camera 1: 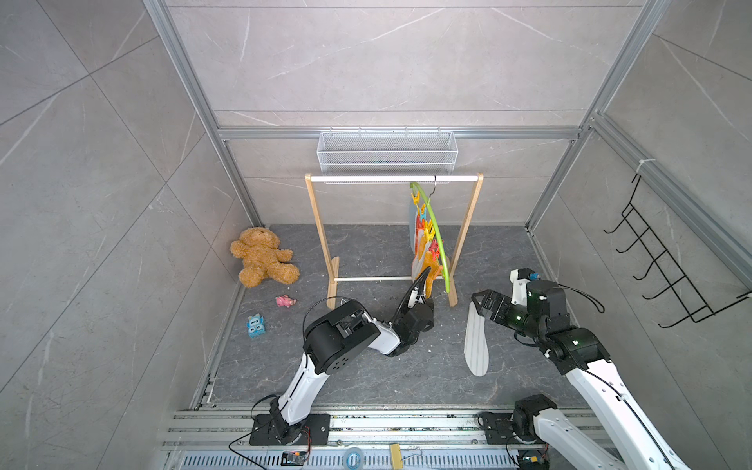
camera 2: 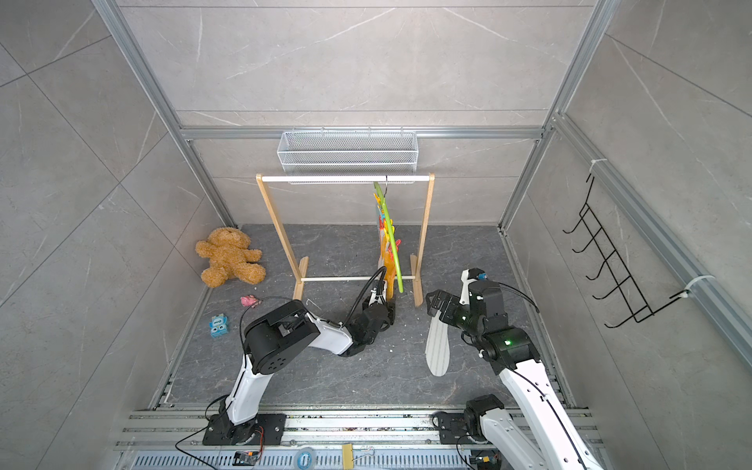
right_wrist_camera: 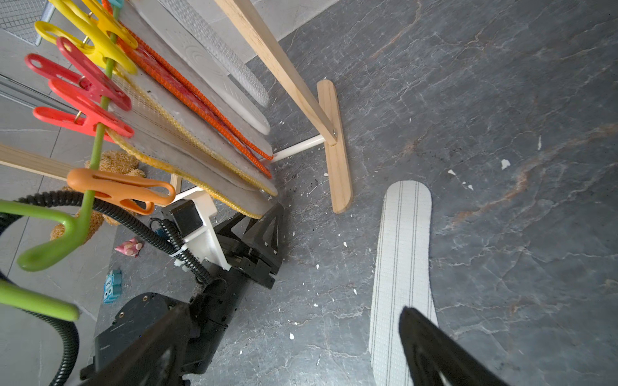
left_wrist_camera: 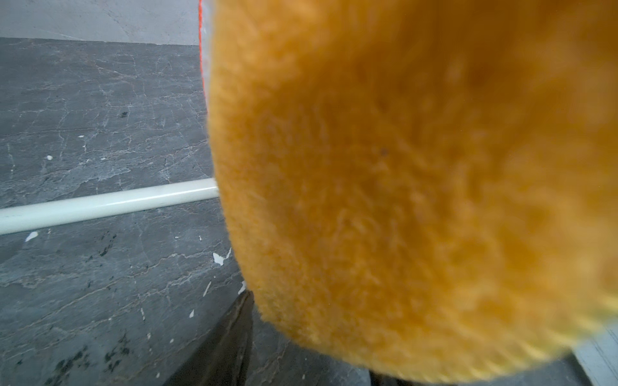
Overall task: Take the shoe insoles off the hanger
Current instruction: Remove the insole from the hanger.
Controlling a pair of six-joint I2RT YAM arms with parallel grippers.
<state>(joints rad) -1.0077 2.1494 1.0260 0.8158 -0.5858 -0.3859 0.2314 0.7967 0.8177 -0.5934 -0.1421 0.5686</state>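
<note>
we cannot read the writing on the blue toy [camera 1: 255, 324] near the teddy bear [camera 1: 262, 256]. on the wooden rail frame [camera 1: 321, 240] the hanger [camera 1: 439, 240] holds the shoe insoles [right_wrist_camera: 200, 110]. the left gripper [right_wrist_camera: 264, 217] has half-spread jaws straddling the orange fuzzy insole [left_wrist_camera: 401, 183]; we cannot tell if they grip. the right gripper [camera 1: 480, 301] gapes empty over a striped insole [camera 1: 475, 346] on the floor [camera 1: 366, 374].

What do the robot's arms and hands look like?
The left arm and right arm have white shells with chunky black joints. The left hand and right hand are black, with triangular cut-out fingers. A ribbed black hose runs to the left hand. Small green lights glow on the right arm.
</note>
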